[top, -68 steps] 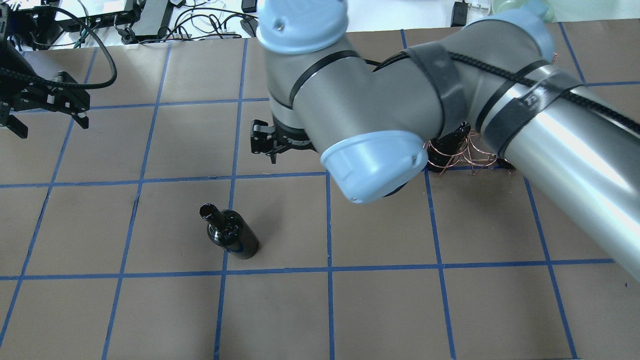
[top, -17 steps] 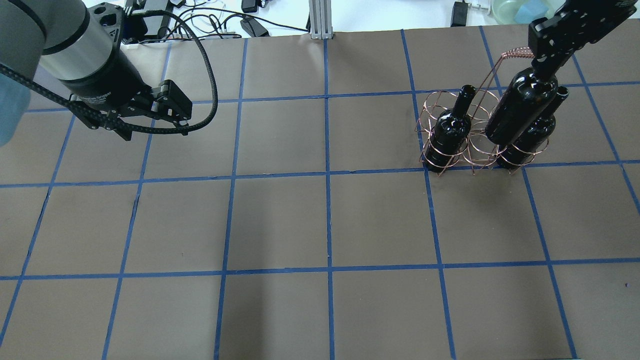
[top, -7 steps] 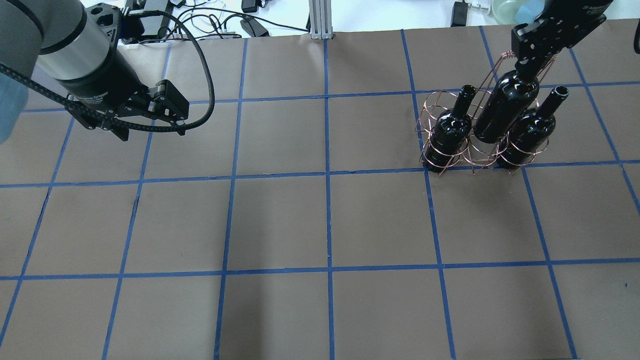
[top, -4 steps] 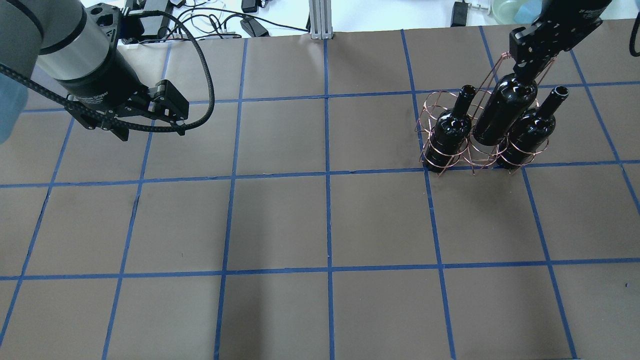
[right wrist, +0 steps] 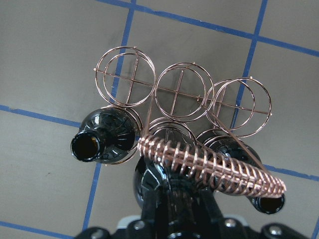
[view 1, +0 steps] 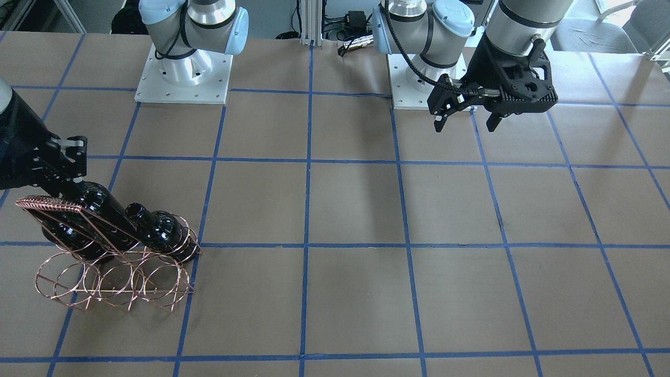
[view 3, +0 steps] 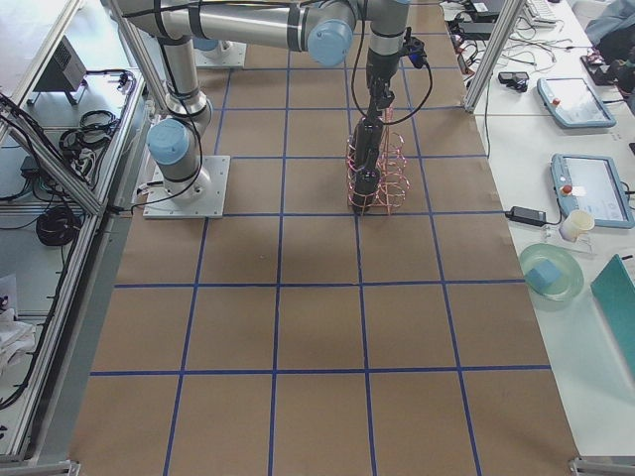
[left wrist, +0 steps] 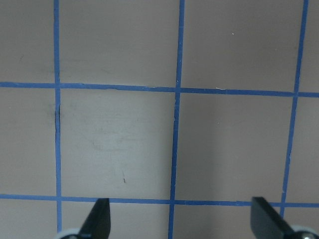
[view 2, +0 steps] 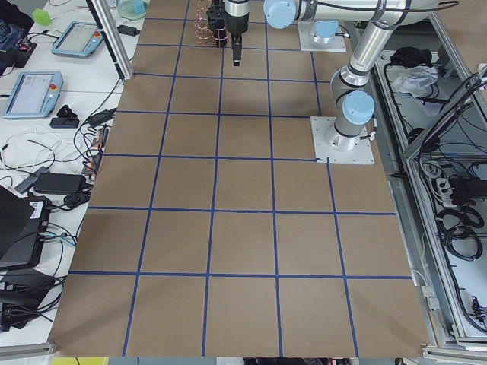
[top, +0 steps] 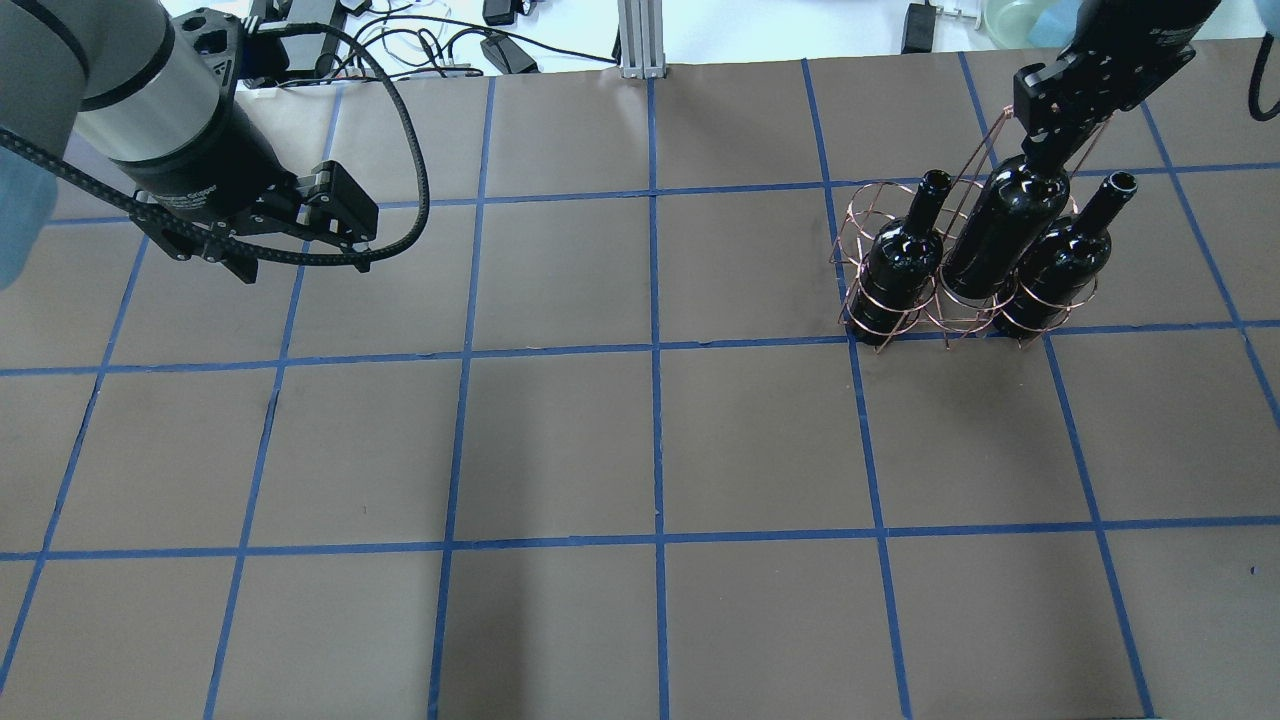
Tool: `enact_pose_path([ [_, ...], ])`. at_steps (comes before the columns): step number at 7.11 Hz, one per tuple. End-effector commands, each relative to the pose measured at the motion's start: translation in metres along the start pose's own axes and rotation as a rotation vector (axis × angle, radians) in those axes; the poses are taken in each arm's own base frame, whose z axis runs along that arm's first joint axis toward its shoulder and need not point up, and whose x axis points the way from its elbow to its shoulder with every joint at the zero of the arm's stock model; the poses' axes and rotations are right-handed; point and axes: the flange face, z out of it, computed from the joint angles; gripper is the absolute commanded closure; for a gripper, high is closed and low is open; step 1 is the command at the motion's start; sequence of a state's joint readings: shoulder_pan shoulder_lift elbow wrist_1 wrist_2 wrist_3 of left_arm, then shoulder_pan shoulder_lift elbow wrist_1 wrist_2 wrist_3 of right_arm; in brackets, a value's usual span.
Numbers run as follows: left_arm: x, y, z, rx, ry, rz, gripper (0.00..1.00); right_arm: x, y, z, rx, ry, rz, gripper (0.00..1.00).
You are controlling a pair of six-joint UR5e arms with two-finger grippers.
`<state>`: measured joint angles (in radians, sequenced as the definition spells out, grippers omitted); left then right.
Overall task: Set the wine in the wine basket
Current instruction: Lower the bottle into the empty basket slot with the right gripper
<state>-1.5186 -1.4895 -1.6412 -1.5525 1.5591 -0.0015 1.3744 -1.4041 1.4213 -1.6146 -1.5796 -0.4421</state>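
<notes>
My right gripper point(top: 1058, 128) is shut on the neck of the wine bottle point(top: 1003, 235), which hangs upright with its base in the middle ring of the copper wire basket point(top: 885, 318). Two more dark bottles stand in the rings on either side of it: one bottle point(top: 903, 258) to its left and the other bottle point(top: 1058, 265) to its right. In the right wrist view the held bottle point(right wrist: 162, 191) sits under the wire-wrapped handle point(right wrist: 214, 167). My left gripper point(top: 305, 268) is open and empty, far to the left over bare table.
The basket's other row of three rings point(right wrist: 182, 92) is empty. In the front-facing view the basket point(view 1: 107, 285) stands at the left of the picture. Cables and boxes point(top: 330, 40) lie beyond the table's far edge.
The bottle that stood on the table earlier is now in my right gripper. It has moved left from above the right-hand bottle and come down into the basket's middle ring. The left arm is still.
</notes>
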Motion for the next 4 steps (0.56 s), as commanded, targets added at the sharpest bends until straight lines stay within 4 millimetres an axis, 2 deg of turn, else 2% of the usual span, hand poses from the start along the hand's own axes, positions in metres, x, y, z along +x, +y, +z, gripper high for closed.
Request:
enact_pose_path([
  [1,0.0,0.001,0.002,-0.003,-0.003,0.0,0.0,0.003,-0.007,0.013,-0.011,-0.006,-0.014,1.0],
  [4,0.0,0.001,0.001,-0.002,-0.003,0.0,0.0,0.005,-0.012,0.047,-0.041,-0.021,-0.012,1.0],
])
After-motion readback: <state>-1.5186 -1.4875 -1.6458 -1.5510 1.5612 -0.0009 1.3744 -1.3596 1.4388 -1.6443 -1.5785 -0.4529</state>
